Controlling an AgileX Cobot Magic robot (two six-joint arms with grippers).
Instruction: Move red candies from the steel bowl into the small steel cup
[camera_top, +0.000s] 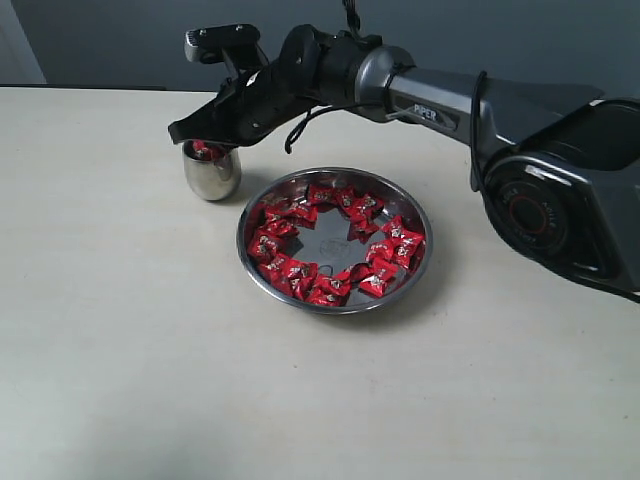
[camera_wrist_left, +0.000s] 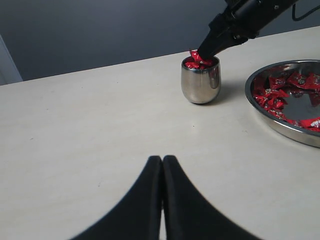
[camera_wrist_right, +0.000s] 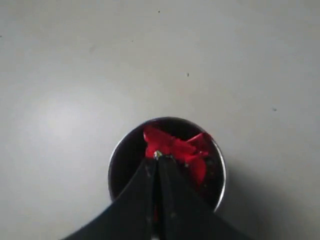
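The right arm (camera_top: 440, 100) is reaching toward ten o'clock, right gripper (camera_top: 182, 132) pointing down, pinching a red candy (camera_wrist_left: 194, 55); left gripper (camera_wrist_left: 162, 160) is pressing its fingers together

A broad, matte, cream-coloured table (camera_top: 150, 380) fills most of the exterior view, and its far edge is seen running straight across the top. Behind it, a plain dark grey-blue wall (camera_top: 110, 40) is shown. At the far left, a narrow pale strip (camera_top: 14, 42) is set against that wall. The tabletop is lit softly and evenly, and a faint brighter patch is seen in the right wrist view.
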